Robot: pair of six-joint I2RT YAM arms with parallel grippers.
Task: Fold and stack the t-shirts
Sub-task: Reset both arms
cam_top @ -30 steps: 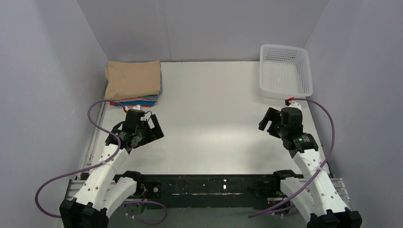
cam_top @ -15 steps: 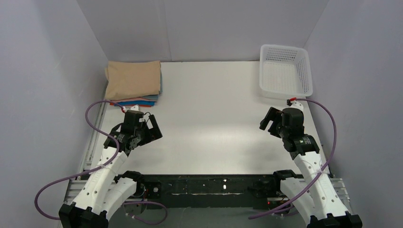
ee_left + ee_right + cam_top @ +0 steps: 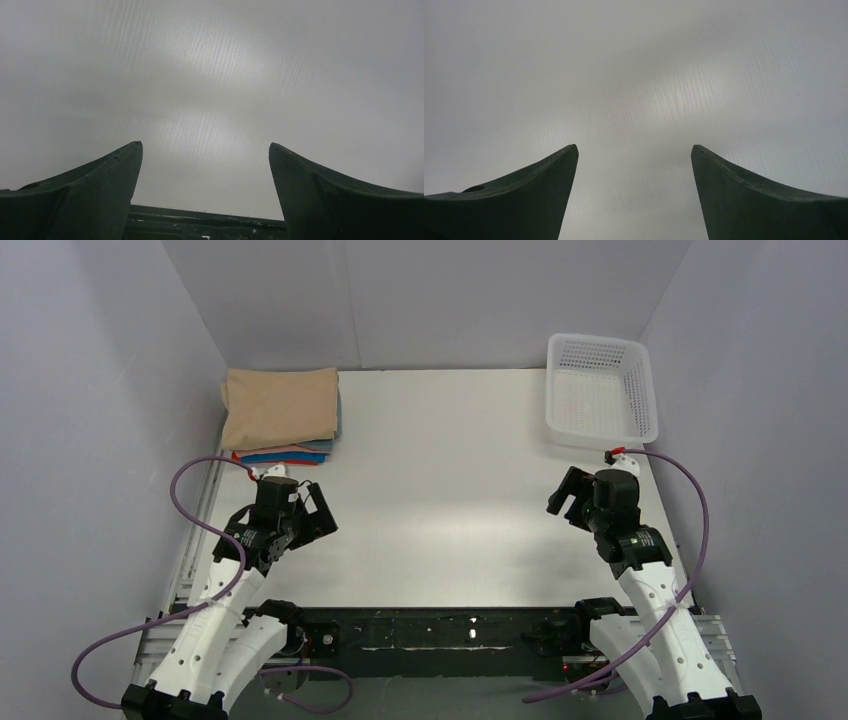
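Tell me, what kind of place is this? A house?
Probably a robot testing booth, not a house: plain grey walls box in a white table, two robot arms are bolted there, with folded t-shirts and a basket.

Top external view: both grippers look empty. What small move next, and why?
Probably ease both arms back toward rest: the t-shirts lie folded in one stack at the far left, the basket shows no shirt, and the left gripper and right gripper are open and empty.
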